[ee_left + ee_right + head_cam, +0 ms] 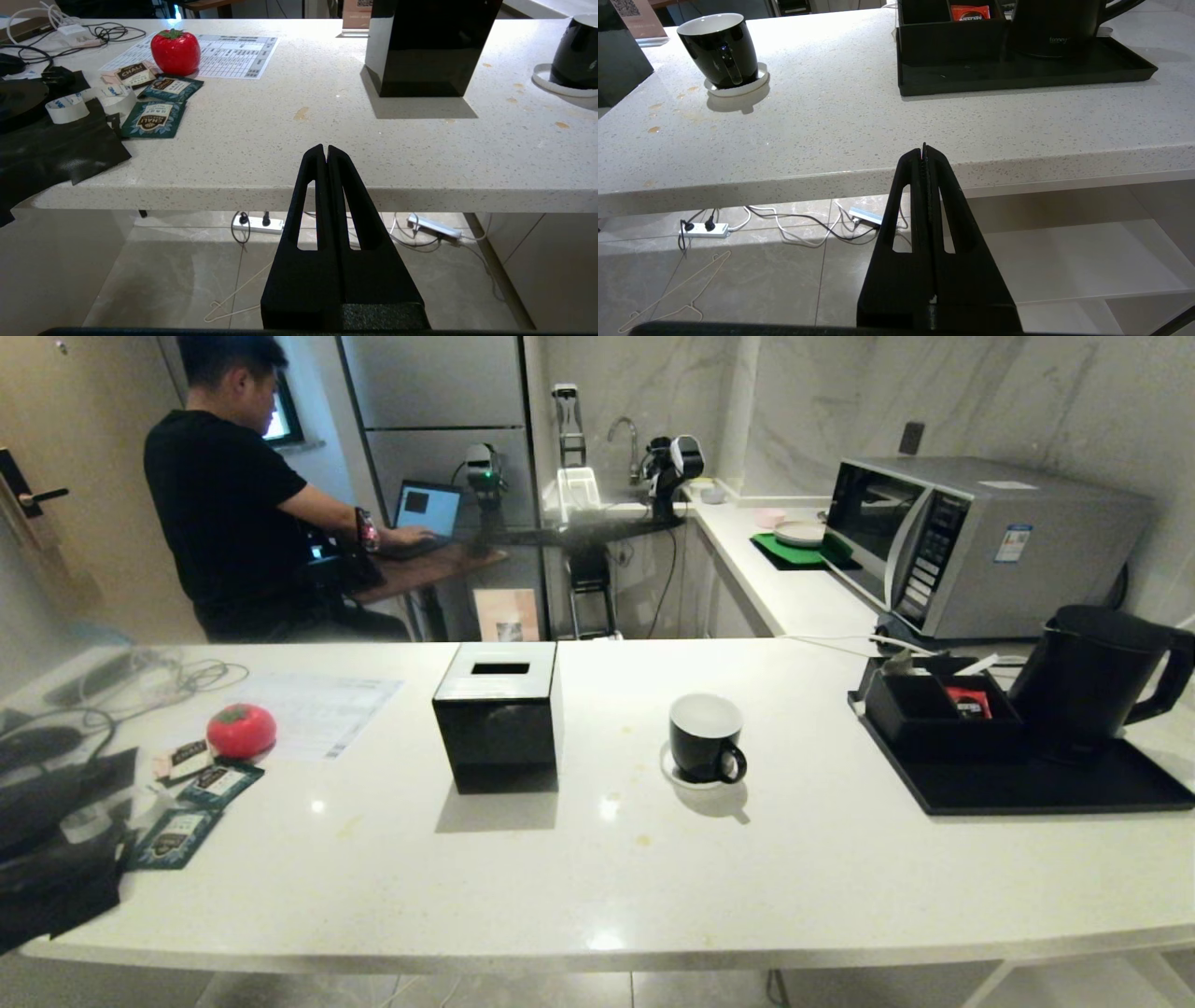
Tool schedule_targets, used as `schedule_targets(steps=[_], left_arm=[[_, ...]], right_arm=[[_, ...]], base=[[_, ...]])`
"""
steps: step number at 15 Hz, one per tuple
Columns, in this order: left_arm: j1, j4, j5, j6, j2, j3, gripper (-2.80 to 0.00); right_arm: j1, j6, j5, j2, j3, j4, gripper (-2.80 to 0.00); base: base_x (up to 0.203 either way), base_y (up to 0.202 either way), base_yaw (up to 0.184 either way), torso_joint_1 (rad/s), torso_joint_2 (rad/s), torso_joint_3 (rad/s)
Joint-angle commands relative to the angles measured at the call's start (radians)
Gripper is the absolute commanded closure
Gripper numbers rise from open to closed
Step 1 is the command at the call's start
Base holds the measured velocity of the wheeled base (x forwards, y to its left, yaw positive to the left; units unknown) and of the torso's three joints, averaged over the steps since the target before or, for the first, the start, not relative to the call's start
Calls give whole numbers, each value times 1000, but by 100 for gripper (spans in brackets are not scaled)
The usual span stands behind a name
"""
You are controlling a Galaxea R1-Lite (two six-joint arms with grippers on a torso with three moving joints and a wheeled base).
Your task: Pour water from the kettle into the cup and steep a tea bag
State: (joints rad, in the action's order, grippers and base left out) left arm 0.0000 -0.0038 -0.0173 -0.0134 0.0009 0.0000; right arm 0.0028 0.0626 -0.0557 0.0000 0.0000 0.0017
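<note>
The black kettle (1092, 677) stands upright on a black tray (1055, 789) at the counter's right end; its lower body (1052, 28) shows in the right wrist view. The black cup (705, 737) with white inside sits on its white saucer (674, 773) mid-counter, handle toward me, and shows again as the cup (720, 49) and the cup (577, 53). Dark green tea bag sachets (154, 119) lie at the counter's left. My left gripper (326, 148) and right gripper (924, 148) hang shut and empty in front of the counter's front edge, a little higher than its top. Neither arm shows in the head view. No water is visible.
A black cube tissue box (499, 719) stands left of the cup. A red strawberry-shaped object (241, 730), a printed sheet (322, 705), cables and black bags crowd the left end. A microwave (971, 541) sits behind the tray. A person (233, 495) works at a laptop beyond the counter.
</note>
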Motion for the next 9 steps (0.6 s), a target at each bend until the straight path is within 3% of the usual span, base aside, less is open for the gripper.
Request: schedule_targets(steps=[1, 9], left_arm=[[0, -2, 2, 1, 1, 0, 0], [0, -1, 4, 0, 1, 0, 0]], right_arm=[[0, 0, -1, 2, 0, 0, 0], [0, 0, 0, 2, 0, 0, 0]], base=[[0, 0, 0, 0, 0, 0], [0, 0, 0, 0, 0, 0]])
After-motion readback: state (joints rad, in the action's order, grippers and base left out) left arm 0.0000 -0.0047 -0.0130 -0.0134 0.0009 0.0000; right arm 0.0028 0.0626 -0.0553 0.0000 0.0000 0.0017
